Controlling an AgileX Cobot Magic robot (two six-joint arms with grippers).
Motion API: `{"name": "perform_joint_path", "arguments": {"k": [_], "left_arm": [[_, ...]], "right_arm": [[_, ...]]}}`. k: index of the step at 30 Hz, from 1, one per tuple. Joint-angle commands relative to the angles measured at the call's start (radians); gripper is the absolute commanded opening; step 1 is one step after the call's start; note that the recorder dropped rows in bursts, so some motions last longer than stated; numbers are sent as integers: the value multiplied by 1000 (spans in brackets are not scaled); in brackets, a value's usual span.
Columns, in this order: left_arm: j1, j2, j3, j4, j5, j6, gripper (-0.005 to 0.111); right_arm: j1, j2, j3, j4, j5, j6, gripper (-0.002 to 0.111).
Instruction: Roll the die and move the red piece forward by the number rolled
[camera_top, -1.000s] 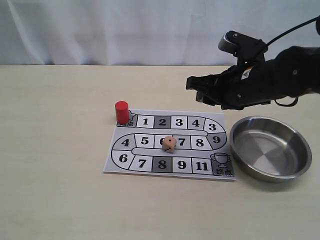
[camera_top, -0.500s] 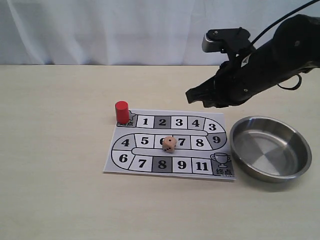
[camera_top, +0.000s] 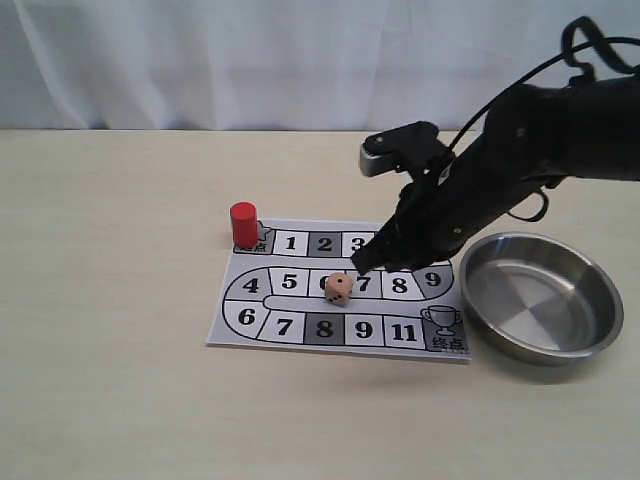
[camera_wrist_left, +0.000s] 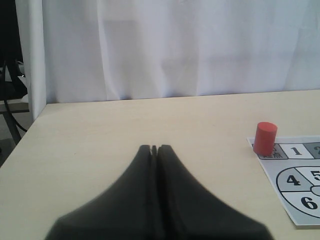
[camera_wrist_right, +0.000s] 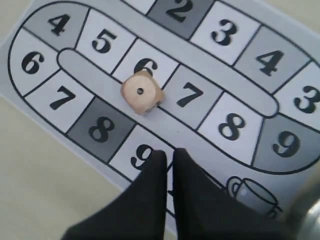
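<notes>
The tan die (camera_top: 339, 288) lies on the printed number board (camera_top: 285, 326) at the 6 square of the middle row, apart from both grippers. In the right wrist view the die (camera_wrist_right: 142, 92) shows a single pip on top. The red piece (camera_top: 243, 223) stands upright at the board's top left corner, on the start square. My right gripper (camera_top: 362, 265) hangs low over the board just right of the die, fingers together with only a thin gap and nothing between them (camera_wrist_right: 169, 152). My left gripper (camera_wrist_left: 154, 148) is shut and empty, off to the left of the red piece (camera_wrist_left: 265, 138); the exterior view does not show it.
A steel bowl (camera_top: 540, 295) stands on the table just right of the board, and its rim (camera_wrist_right: 305, 215) shows at the corner of the right wrist view. The board (camera_wrist_right: 230, 125) lies flat on the beige tabletop. A white curtain closes the back.
My right arm has swung down and to the left, from high above the board's far right corner to just over the board beside the die. Die and red piece have not moved.
</notes>
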Motion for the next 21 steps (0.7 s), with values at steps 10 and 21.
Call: {"name": "perform_joint_path", "arguments": {"k": [10,21], "left_arm": [[0,-3,3,-2,-9,4,0],[0,-3,3,-2,-9,4,0]], "right_arm": [[83,125,-8,-9,-40,-91,4],[83,182,-8,-9,-156,-91,4]]}}
